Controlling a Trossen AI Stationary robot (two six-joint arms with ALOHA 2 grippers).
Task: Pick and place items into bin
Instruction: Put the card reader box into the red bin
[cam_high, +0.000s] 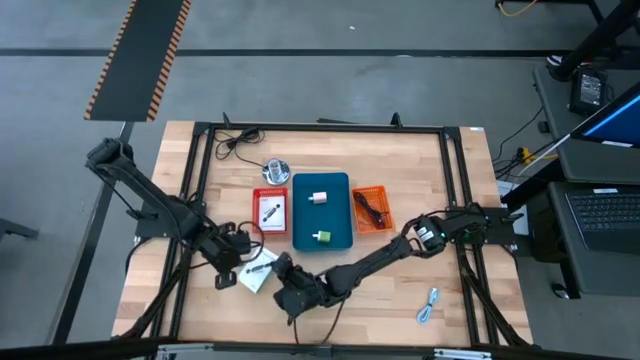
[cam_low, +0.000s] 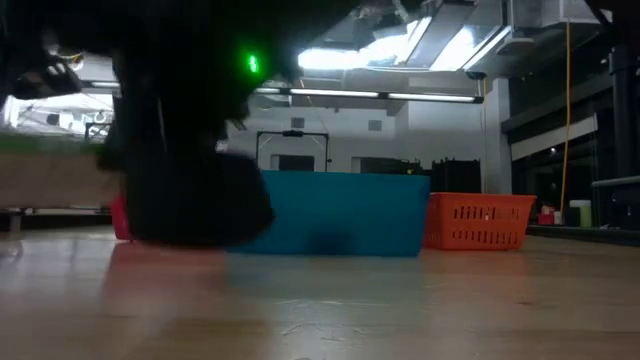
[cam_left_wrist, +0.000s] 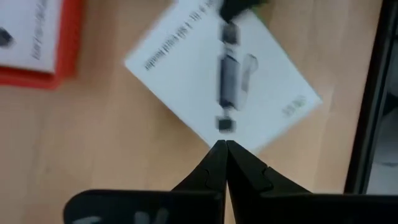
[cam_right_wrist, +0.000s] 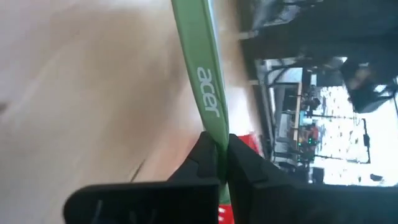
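We see the right end effector (cam_right_wrist: 222, 163) closed on a thin green card edge printed "acer" (cam_right_wrist: 200, 74), at the front of the bench (cam_high: 470, 300) just beside the white card (cam_high: 257, 274). The left end effector (cam_left_wrist: 226, 149) is shut with nothing between its fingers, its tips over that white card's (cam_left_wrist: 186, 68) edge. In the teal bin (cam_high: 321, 238) lie a pale block (cam_high: 319, 197) and a tiny green cube (cam_high: 322, 236); another card (cam_high: 270, 211) rests in the red tray (cam_high: 270, 191), dark cables (cam_high: 372, 209) in the orange basket (cam_high: 373, 190)

Open wood right of orange basket (cam_high: 372, 209) (blue-white cable (cam_high: 429, 304) lies farther front)
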